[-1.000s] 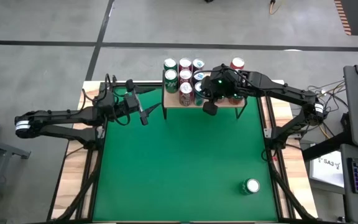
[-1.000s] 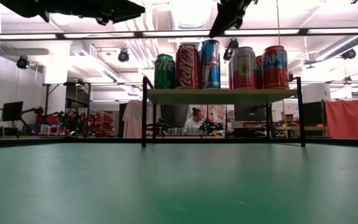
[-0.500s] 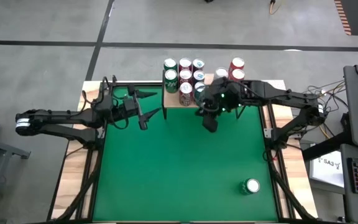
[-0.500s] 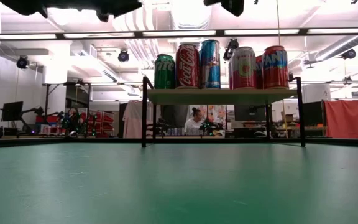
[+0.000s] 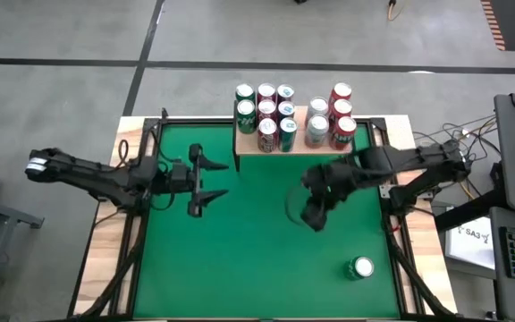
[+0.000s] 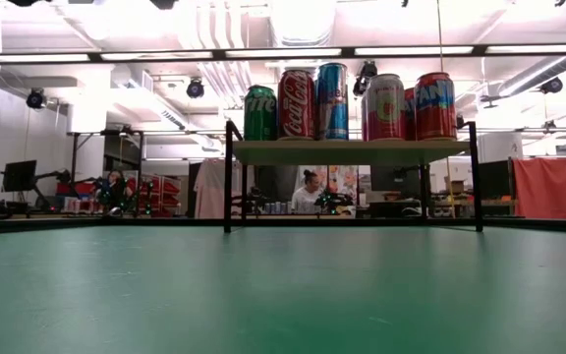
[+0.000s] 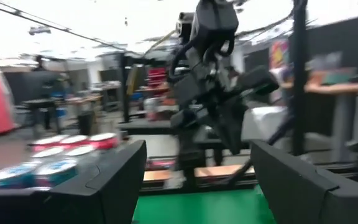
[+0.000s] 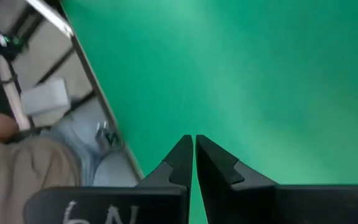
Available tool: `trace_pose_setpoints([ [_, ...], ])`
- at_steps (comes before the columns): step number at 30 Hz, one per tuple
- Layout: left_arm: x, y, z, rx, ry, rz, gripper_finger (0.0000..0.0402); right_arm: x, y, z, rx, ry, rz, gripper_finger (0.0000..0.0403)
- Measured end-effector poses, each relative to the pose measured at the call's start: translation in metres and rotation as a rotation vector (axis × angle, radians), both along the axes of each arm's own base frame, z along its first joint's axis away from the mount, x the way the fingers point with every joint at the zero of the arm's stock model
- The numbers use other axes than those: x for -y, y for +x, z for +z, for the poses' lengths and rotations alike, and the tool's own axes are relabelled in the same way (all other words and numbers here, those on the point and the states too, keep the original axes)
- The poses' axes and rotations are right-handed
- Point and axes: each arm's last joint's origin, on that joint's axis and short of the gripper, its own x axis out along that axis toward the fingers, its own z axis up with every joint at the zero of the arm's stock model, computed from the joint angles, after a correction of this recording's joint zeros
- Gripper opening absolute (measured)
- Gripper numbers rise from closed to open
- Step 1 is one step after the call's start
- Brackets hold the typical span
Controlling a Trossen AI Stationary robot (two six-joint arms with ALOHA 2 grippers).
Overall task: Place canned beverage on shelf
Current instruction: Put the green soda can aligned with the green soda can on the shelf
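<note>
High view, shelf: the shelf point(image 5: 295, 143) stands at the far middle edge of the green desk point(image 5: 249, 259), its wooden top crowded with upright cans point(image 5: 266, 114) in two clusters.
High view, loose can: one green-topped can point(image 5: 361, 267) stands alone on the desk near the right front corner, well apart from the shelf.
High view, left tool: the left tool point(image 5: 206, 182) hangs over the left part of the desk, fingers spread apart, holding nothing.
High view, right tool: the right tool point(image 5: 315, 218) hangs over the desk right of centre, between shelf and loose can, fingers pressed together and empty.
Low view, shelf: the shelf point(image 6: 352, 150) on black legs carries a row of cans point(image 6: 333, 101); the desk before it is bare green felt.
Low view, room: a person point(image 6: 312, 189) sits beyond the shelf, seen between its legs.
Left wrist view: the left tool's two dark fingers point(image 7: 120, 180) stand wide apart; the right arm point(image 7: 213, 74) shows blurred beyond them.
Right wrist view: the fingertips point(image 8: 184, 155) touch above green felt, beside the desk's edge.
</note>
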Motion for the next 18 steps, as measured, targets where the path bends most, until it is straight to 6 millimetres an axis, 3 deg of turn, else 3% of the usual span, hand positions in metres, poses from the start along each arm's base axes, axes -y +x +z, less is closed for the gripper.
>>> trace_pose_setpoints([
  [11, 0.044, 0.004, -0.004, 0.044, -0.093, -0.21, 0.0274, -0.093, -0.041, -0.025, -0.306, 0.164, -0.136, 0.0012],
  [18, 0.07, 0.008, -0.009, 0.082, -0.128, -0.312, 0.0273, -0.136, -0.074, -0.04, -0.384, 0.171, -0.267, 0.0012],
])
